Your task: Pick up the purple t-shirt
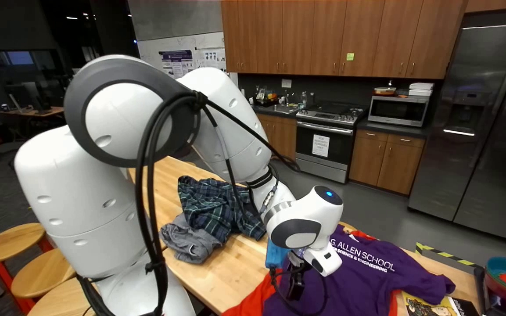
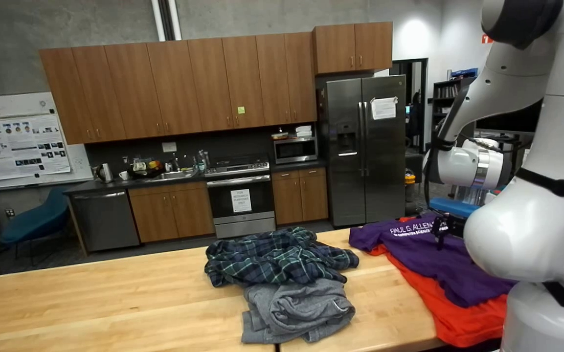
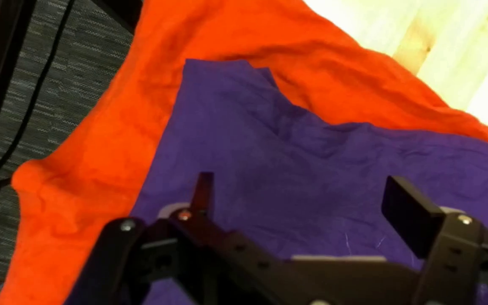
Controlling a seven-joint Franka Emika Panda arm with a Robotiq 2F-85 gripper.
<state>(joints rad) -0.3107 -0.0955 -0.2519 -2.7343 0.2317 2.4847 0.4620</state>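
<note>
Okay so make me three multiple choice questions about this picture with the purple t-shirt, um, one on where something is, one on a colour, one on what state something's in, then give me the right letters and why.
1. Where does the purple t-shirt lie?
A. Under the plaid shirt
B. Over the red-orange garment
C. Inside a bowl

2. What colour is the lettering on the purple t-shirt?
A. White
B. Yellow
C. Black

3. What state is the claw in?
A. Shut on the plaid shirt
B. Shut with nothing in it
C. Open

Right letters:
1. B: the red-orange garment shows past the edges of the purple t-shirt in both exterior views and the wrist view.
2. A: the lettering stands out white against the purple in both exterior views.
3. C: in the wrist view its fingers stand wide apart.
</note>
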